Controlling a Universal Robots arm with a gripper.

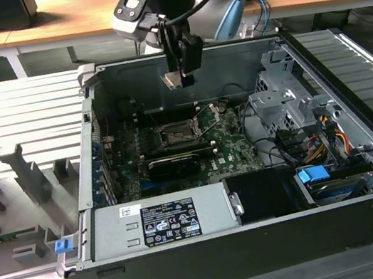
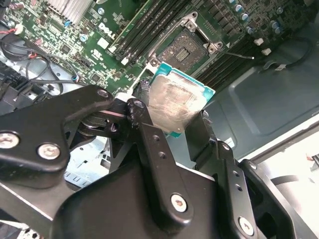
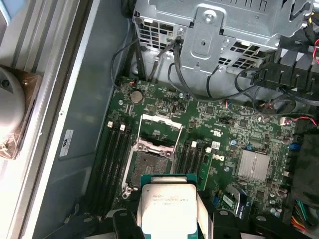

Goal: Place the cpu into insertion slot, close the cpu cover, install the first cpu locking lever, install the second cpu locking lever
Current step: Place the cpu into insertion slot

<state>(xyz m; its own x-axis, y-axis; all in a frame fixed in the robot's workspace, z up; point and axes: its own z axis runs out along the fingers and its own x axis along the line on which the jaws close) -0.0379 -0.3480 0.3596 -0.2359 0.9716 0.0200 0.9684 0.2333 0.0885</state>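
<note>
My gripper [image 1: 179, 76] hangs above the open computer case, shut on the cpu [image 1: 171, 80], a small square chip with a silvery face. Both wrist views show the cpu [image 2: 174, 102] [image 3: 168, 204] clamped between the black fingers [image 2: 144, 124], held level well above the motherboard. The insertion slot [image 3: 147, 167] [image 2: 186, 50] [image 1: 177, 134] lies uncovered on the green board, below and slightly ahead of the chip. The cpu cover [image 3: 162, 120], a thin silvery frame, is swung open on the drive cage side of the slot. A thin silvery lever [image 1: 209, 127] stands raised beside the slot.
A grey power supply box [image 1: 161, 220] fills the case's near side, and a metal drive cage [image 1: 287, 96] with cables sits at the exterior view's right. A long black expansion card [image 1: 173, 163] lies near the slot, with memory slots [image 3: 113, 164] beside it. A grey fixture [image 1: 19, 176] stands outside the case.
</note>
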